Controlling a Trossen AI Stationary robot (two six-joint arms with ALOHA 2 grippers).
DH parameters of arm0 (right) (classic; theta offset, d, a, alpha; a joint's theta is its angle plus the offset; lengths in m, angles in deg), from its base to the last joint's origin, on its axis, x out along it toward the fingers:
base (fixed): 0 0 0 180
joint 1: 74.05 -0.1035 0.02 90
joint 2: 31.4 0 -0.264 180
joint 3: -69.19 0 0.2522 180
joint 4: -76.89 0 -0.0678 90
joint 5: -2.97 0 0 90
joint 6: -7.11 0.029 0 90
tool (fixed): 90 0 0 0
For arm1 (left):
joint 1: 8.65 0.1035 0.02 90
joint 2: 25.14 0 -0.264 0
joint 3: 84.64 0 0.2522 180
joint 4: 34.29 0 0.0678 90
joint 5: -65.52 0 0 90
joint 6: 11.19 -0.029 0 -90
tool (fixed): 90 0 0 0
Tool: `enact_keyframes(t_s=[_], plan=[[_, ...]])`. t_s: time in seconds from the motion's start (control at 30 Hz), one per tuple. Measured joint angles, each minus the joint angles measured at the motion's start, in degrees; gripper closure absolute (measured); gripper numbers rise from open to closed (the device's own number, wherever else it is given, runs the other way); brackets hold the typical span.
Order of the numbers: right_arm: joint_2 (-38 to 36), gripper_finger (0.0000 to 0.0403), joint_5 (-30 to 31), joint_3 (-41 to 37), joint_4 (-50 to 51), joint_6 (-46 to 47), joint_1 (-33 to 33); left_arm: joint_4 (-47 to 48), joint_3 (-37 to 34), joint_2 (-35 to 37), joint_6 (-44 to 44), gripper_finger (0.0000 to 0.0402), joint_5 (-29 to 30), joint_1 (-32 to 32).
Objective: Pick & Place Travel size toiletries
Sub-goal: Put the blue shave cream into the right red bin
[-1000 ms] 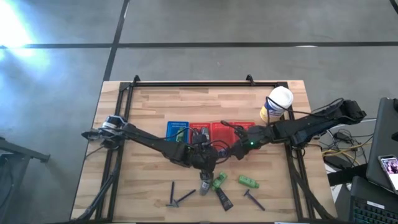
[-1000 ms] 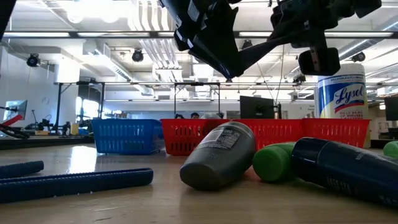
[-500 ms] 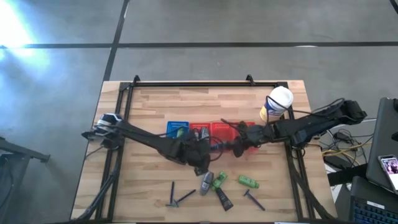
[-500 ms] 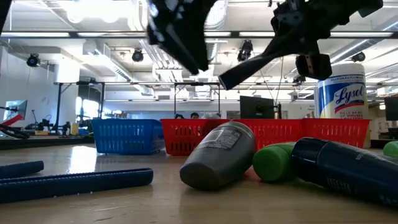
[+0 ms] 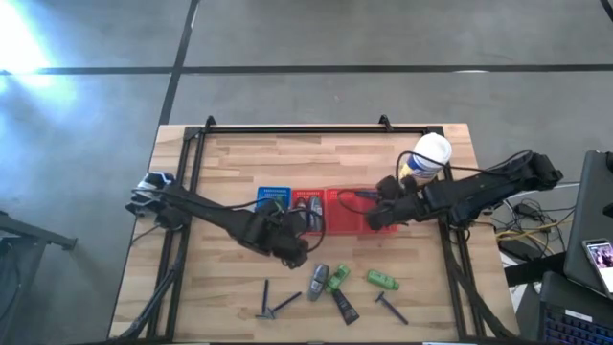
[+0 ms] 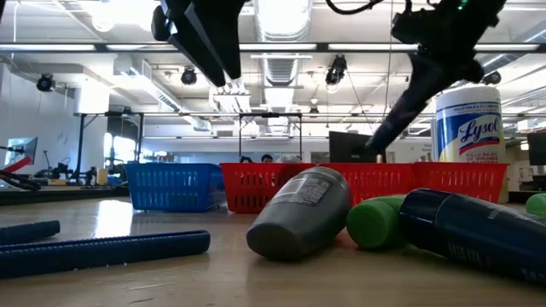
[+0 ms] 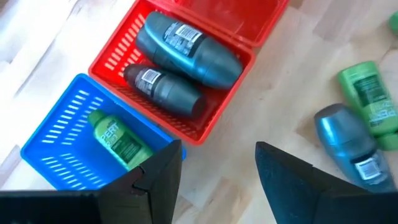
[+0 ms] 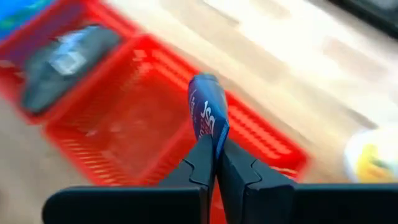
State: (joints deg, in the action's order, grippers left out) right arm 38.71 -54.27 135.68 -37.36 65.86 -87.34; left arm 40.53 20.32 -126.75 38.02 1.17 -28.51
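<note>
My right gripper (image 8: 216,155) is shut on a dark blue tube (image 8: 208,112), above an empty red basket (image 8: 118,134) next to the white-and-yellow canister (image 5: 425,161). My left gripper (image 7: 217,158) is open and holds nothing. It hangs over bare table just near of the blue basket (image 7: 56,149) and another red basket (image 7: 186,127). The blue basket contains a green bottle (image 7: 118,140); this red one holds two grey sticks (image 7: 186,46). On the near table lie a grey stick (image 5: 317,280), two green bottles (image 5: 337,279), a dark tube (image 5: 345,307) and three razors (image 5: 265,299). My right gripper pinches the dark blue tube between its two fingers, at the tube's nearer end (image 8: 211,142). The rest of the tube sticks out past the fingertips, along the fingers. The tube is lifted clear over the red basket and slants downward (image 6: 388,128) in the low view.
Blue and red baskets stand in a row (image 5: 326,203) across the middle of the table, with the canister at their right end. A black frame rail (image 5: 316,129) runs along the far edge. Bare wood lies left of the baskets.
My right gripper has carried the tube toward the table's far right, from over the loose items to above the red basket; the tube has tipped steeper, its free end down. My left gripper has drawn away from the grey stick toward the left and far side.
</note>
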Motion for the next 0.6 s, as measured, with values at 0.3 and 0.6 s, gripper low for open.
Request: enact_keyframes(t_s=[0.3,0.6], plan=[[0.23,0.0392,-4.96,-0.58,10.96,11.88,-4.17,-0.25,-4.19,0.07,-0.07,0.0192,-0.02,0.13],[3.61,0.039,4.7,-5.06,10.01,23.58,-5.96,-2.42,-6.23,0.5,-1.25,0.0193,-0.85,0.15]])
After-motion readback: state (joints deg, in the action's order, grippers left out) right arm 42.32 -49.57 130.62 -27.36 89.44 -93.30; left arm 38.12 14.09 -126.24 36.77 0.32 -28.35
